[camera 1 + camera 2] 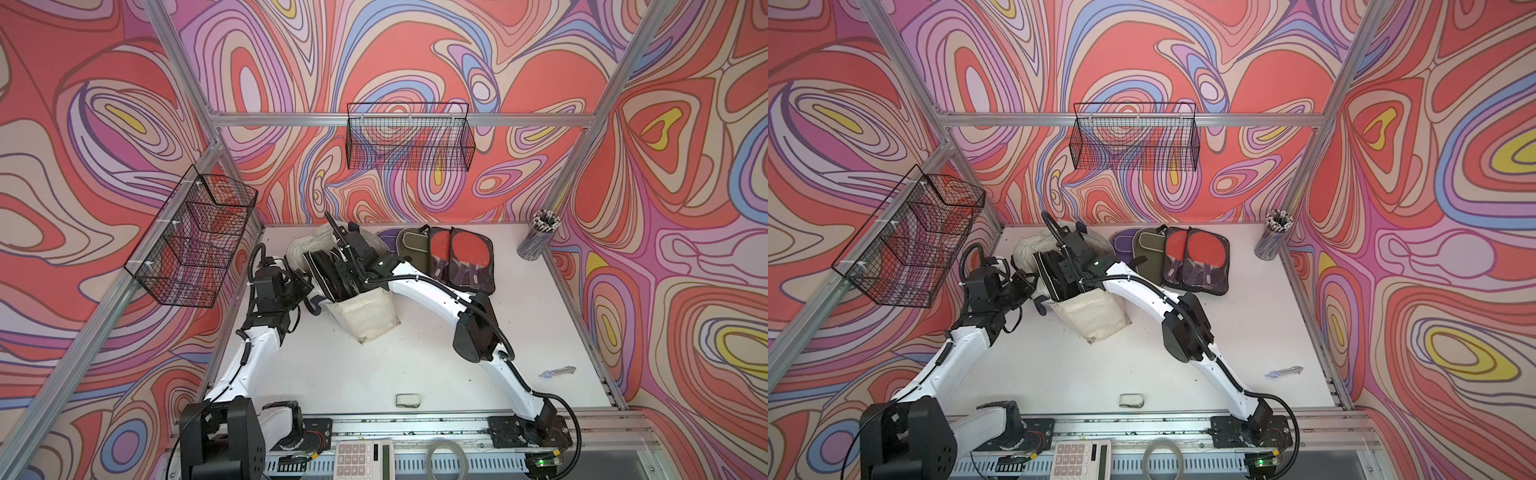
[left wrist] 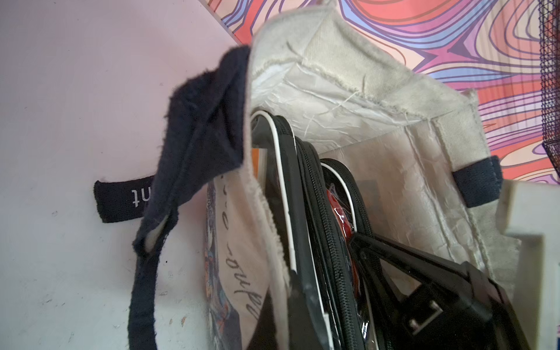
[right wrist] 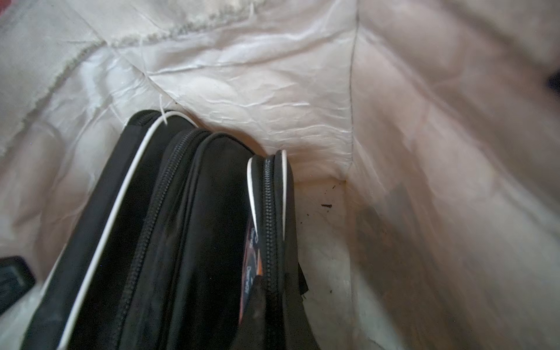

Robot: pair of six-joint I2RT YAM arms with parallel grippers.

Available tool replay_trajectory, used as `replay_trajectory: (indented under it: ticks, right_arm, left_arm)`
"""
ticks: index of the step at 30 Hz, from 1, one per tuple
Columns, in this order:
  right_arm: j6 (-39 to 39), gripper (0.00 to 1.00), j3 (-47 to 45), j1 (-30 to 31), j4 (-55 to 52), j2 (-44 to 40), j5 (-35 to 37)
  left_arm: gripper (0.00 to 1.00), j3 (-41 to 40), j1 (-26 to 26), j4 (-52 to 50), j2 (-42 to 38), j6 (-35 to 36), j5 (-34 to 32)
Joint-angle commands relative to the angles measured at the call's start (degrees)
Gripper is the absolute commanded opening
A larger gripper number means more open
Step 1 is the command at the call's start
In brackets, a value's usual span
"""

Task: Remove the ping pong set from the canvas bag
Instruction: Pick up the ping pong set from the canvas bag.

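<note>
Ping pong set (image 3: 268, 197), slim black zipped case with white piping: standing on edge inside canvas bag (image 1: 365, 316), beside a thicker black case (image 3: 136, 227), at about eleven o'clock from centre of table (image 1: 374, 374). Pinched at the zipped rim, by the look of it, by right gripper (image 2: 360, 242), jaws together deep in the bag mouth. Left gripper (image 1: 305, 289) likewise closed, seemingly on pale canvas rim at the bag's nine o'clock side. Probably light and fairly stiff, shell a little slick against crinkled lining (image 3: 272, 91); soft bag liable to lift along. Best taken by the rim seam and drawn straight out.
</note>
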Motion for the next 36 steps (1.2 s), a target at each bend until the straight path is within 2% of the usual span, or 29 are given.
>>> replay_trajectory:
  ticks: [1,17,29,36]
  right_arm:
    - [-0.6,0.0,1.4,-0.1,-4.3,-0.7,0.8]
    - [2.0,0.0,4.5,-0.1,-2.9,-7.6,-2.3]
    - [2.2,0.0,6.9,-0.1,-2.8,-11.1,-2.2]
    - [2.7,0.0,7.6,-0.1,-2.4,-15.9,-2.4]
  left_arm:
    - [0.0,-0.7,0.3,0.7,-0.8,-0.2,0.0]
    - [0.0,-0.6,0.3,0.5,-0.8,-0.1,0.0]
    - [0.0,-0.6,0.3,0.4,-0.7,-0.1,0.0]
    - [0.0,-0.6,0.3,0.4,-0.6,0.1,-0.1]
